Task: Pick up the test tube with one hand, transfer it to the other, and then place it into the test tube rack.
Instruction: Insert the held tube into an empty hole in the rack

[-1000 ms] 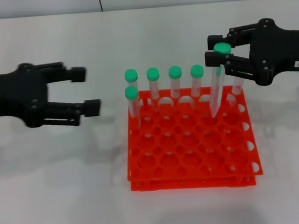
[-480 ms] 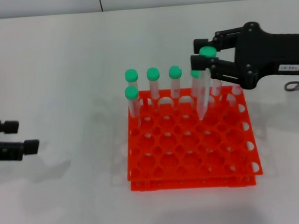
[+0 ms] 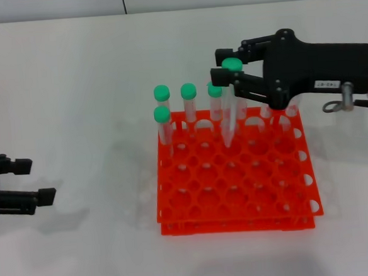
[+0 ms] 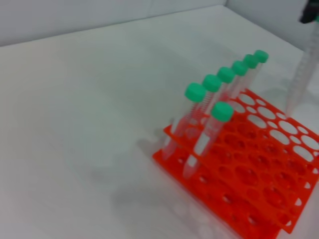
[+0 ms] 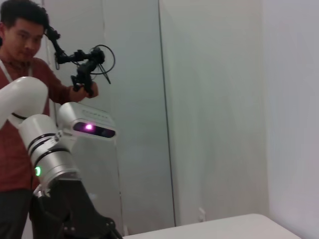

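**Right tool carrying tube over rack's far rows**

Right tool [image 3: 230, 79] was clenched on the test tube [image 3: 229, 113] just under its green cap. Tube hung below the fingertips, roughly upright with a slight tilt, its pointed lower end over the holes of the test tube rack [image 3: 238, 185], around the second row from the far edge. Whether the tip had entered a hole could not be told.

Directly beside the tool, toward the robot's left, capped tubes stood in the rack's far row [image 3: 189, 103]; one more [image 3: 163, 123] stood a row nearer at the rack's left corner. The left wrist view showed the same line of tubes [image 4: 219, 84] and the held tube [image 4: 299, 84] at the far end of the rack [image 4: 259, 174].

Left tool [image 3: 32, 180] sat well apart from the rack, low over the white counter [image 3: 73, 89], fingers released and spread, holding nothing.

Right wrist view showed only the robot's body and a person behind it.
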`<state>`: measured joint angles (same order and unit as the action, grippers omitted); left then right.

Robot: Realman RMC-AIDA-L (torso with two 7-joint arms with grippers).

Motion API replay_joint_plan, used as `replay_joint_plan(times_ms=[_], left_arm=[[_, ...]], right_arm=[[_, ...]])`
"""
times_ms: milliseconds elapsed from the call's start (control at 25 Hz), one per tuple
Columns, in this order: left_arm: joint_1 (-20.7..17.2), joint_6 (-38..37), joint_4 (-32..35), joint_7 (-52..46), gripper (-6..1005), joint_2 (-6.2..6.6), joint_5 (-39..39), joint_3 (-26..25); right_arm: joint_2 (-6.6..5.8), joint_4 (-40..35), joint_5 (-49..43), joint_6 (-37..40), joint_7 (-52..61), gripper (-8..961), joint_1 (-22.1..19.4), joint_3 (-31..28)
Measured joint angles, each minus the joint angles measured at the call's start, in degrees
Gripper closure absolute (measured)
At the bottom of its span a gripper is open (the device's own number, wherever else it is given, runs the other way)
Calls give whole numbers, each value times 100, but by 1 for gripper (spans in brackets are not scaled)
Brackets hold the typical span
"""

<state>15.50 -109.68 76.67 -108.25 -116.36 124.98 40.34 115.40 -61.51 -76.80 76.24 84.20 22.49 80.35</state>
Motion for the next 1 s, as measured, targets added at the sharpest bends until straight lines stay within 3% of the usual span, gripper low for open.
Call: replay_joint_plan(times_ms=[200, 560, 1000], left_arm=[[49, -2, -313, 332, 108, -14, 15, 22], [235, 56, -653, 783, 108, 77, 294, -19], [331, 371, -662, 927, 108, 76, 537, -21]], right_arm=[[16, 0, 237, -570, -151, 679, 46, 495], [69, 48, 628, -1211, -429, 679, 172, 1091], [70, 579, 1215, -1539, -975, 679, 391, 1255]])
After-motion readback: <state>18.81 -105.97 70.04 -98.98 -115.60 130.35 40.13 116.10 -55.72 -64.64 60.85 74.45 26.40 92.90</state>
